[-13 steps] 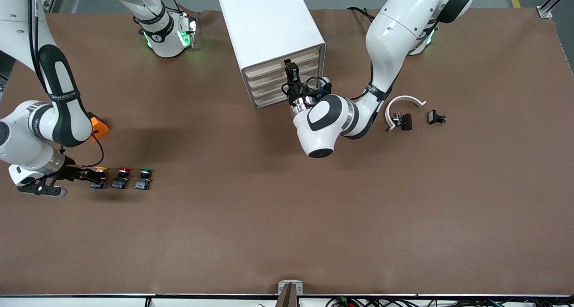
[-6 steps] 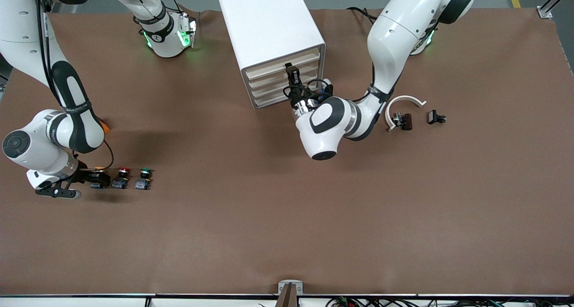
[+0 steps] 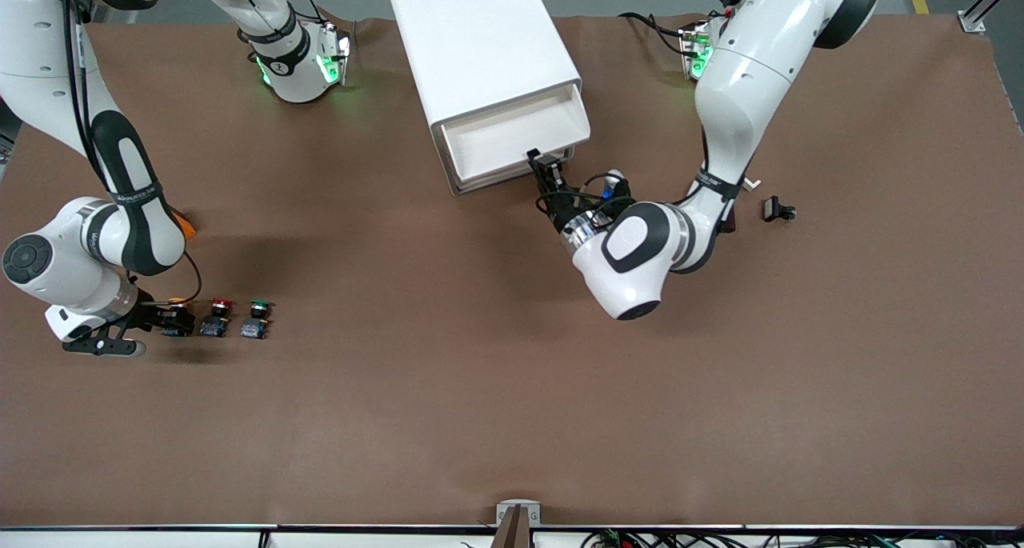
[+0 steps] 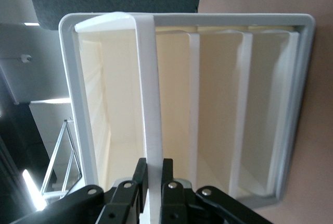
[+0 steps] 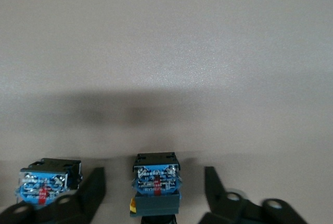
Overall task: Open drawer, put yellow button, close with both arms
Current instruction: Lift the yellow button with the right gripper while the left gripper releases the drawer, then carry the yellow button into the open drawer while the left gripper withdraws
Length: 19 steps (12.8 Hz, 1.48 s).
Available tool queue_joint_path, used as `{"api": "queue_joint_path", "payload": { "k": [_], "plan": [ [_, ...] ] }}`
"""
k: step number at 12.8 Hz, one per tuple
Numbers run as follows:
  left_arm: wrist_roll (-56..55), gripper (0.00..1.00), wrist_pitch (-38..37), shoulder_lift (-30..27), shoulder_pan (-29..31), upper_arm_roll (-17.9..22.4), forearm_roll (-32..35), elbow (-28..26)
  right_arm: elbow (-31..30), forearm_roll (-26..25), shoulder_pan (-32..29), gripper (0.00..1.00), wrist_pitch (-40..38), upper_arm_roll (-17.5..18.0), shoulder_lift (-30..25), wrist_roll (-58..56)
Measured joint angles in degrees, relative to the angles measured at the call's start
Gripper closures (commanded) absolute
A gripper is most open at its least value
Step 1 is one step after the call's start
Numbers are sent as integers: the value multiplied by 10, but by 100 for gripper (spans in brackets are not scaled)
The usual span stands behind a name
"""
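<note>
L gripper clenched on drawer front lip, pulled open nr top edge, mid | R gripper released, straddling yellow button nr R-arm-end edge | prob light, rigid, small, slippery cap; best pinched at black body

Left arm is reached down from its base, elbow folded toward the front camera, wrist turned back; left gripper is clamped on the drawer's front lip. Right arm is folded low at its end of the table; right gripper is held spread around the yellow button, fingers clear.
</note>
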Motion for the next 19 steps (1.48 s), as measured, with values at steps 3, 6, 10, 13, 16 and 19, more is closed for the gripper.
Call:
{"api": "queue_joint_path", "payload": {
  "k": [3, 6, 10, 13, 16, 19],
  "plan": [
    [0, 100, 31, -1, 17, 0, 0, 15, 0, 21, 0, 44, -1, 0, 6, 0],
    [1, 72, 47, -1, 32, 0, 0, 24, 0, 30, 0, 100, -3, 0, 11, 0],
    [17, 0, 71, 0, 37, 6, 0, 27, 13, 32, 0, 100, -39, 1, 10, 1],
    [32, 0, 77, -1, 38, 33, 0, 62, 62, 34, 10, 100, -152, 6, -15, 33],
    [87, 0, 76, -4, 40, 74, 0, 91, 77, 35, 47, 100, -274, 9, -83, 143],
    [179, 0, 76, -17, 40, 120, 0, 100, 78, 37, 125, 100, -377, 13, -171, 313]
  ]
}}
